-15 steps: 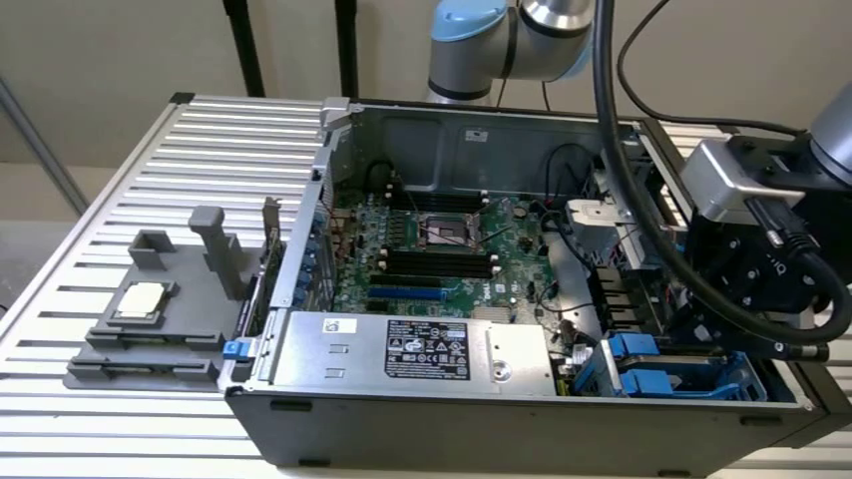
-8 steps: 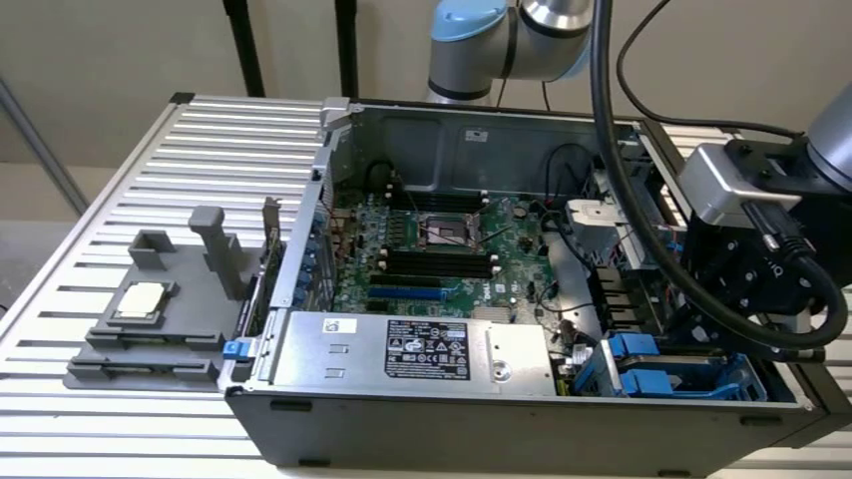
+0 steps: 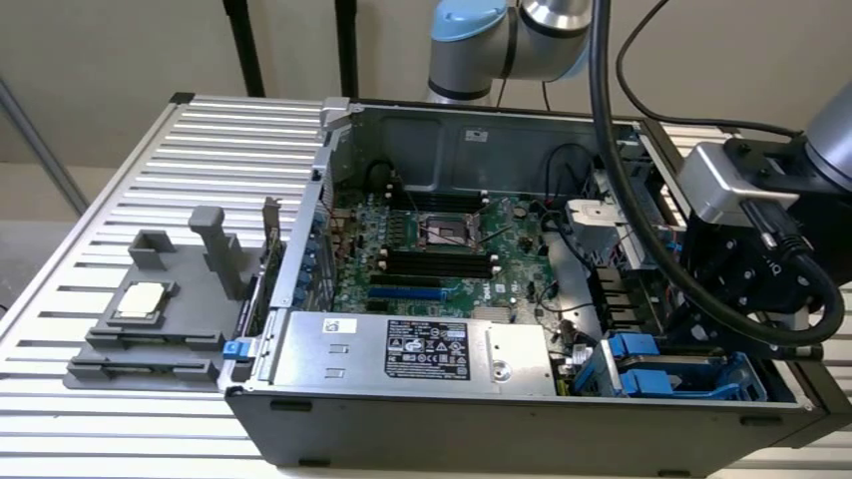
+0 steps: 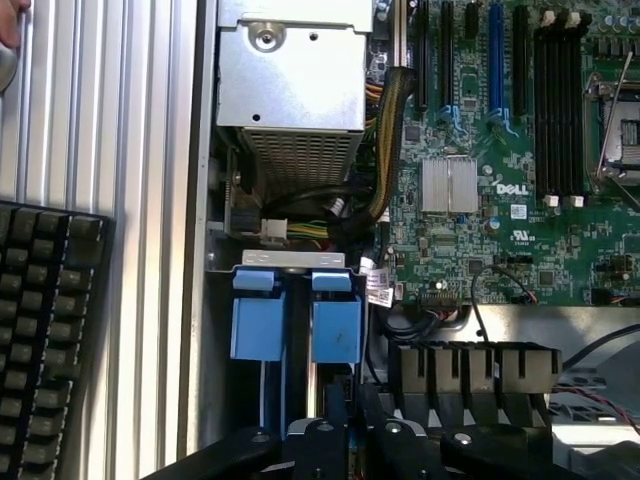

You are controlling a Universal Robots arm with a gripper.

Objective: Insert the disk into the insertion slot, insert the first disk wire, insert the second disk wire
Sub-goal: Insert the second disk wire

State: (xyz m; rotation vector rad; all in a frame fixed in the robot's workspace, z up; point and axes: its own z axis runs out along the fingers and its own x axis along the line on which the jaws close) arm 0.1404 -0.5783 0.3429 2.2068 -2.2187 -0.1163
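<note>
My gripper [image 3: 699, 329] hangs over the near right corner of the open computer case, just above the blue plastic drive cage [image 3: 665, 371]. In the wrist view the gripper [image 4: 350, 428] is directly over that cage. Two bright blue carrier tabs [image 4: 260, 322] [image 4: 335, 325] stand side by side in the insertion slot [image 4: 298, 345]. The disk's silver body and label are hidden between the blue parts. Loose wires with white tags [image 4: 377, 287] lie beside the cage. A white connector [image 4: 272, 230] sits just beyond it.
The silver power-supply box [image 3: 413, 349] [image 4: 290, 90] fills the case's front beside the cage, with a cable bundle [image 4: 388, 140] running along it. The green motherboard [image 3: 440, 244] lies behind. A grey fixture [image 3: 147, 329] is on the slatted table; a black keyboard [image 4: 50, 340] lies outside the case.
</note>
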